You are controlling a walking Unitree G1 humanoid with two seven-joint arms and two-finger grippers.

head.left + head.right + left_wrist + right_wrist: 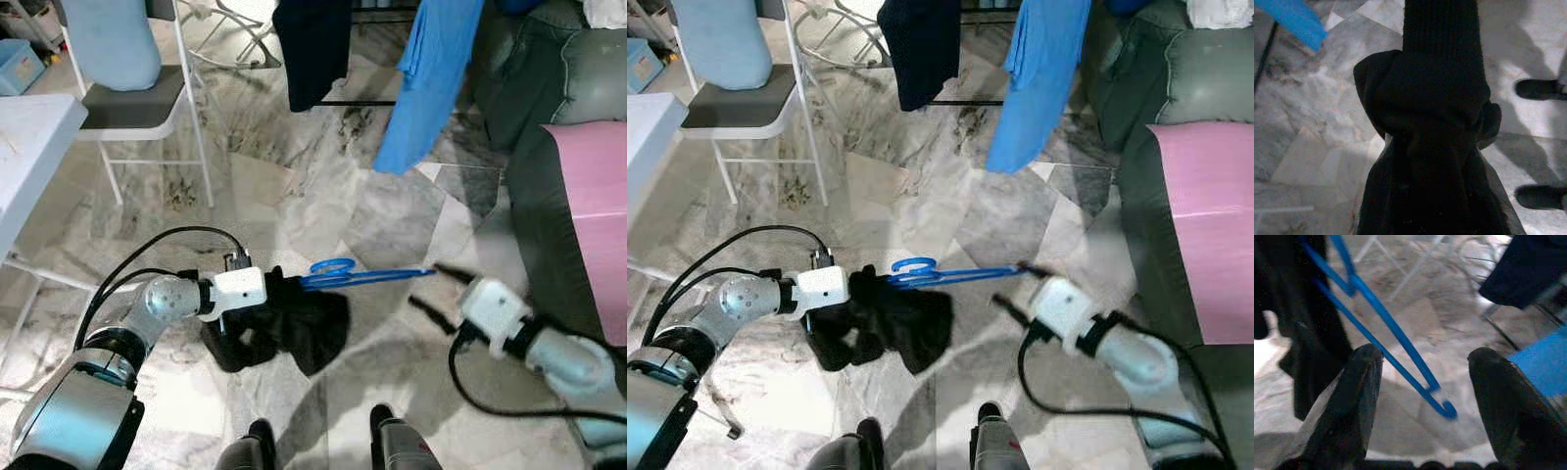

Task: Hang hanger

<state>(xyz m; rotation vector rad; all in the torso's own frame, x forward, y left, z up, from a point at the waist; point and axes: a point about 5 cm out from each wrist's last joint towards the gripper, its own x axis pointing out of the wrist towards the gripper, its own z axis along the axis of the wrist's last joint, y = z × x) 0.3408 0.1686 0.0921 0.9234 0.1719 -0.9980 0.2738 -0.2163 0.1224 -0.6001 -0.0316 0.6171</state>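
A blue plastic hanger point(364, 276) lies level above the marble floor, its hook loop point(331, 267) next to my left gripper point(266, 292). A black garment point(299, 328) hangs bunched from that gripper, which is shut on it; the cloth point(1435, 127) hides the fingers in the left wrist view. My right gripper point(433, 287) is open at the hanger's far end. In the right wrist view the hanger's tip point(1442, 407) sits between the two spread fingers point(1352, 396) without touching either.
A drying rack at the back holds a dark garment point(312, 49) and a blue one point(426, 88). A white folding chair point(147, 108) and a white table point(29, 137) stand on the left. A grey sofa point(544, 186) with a pink sheet point(598, 206) stands on the right.
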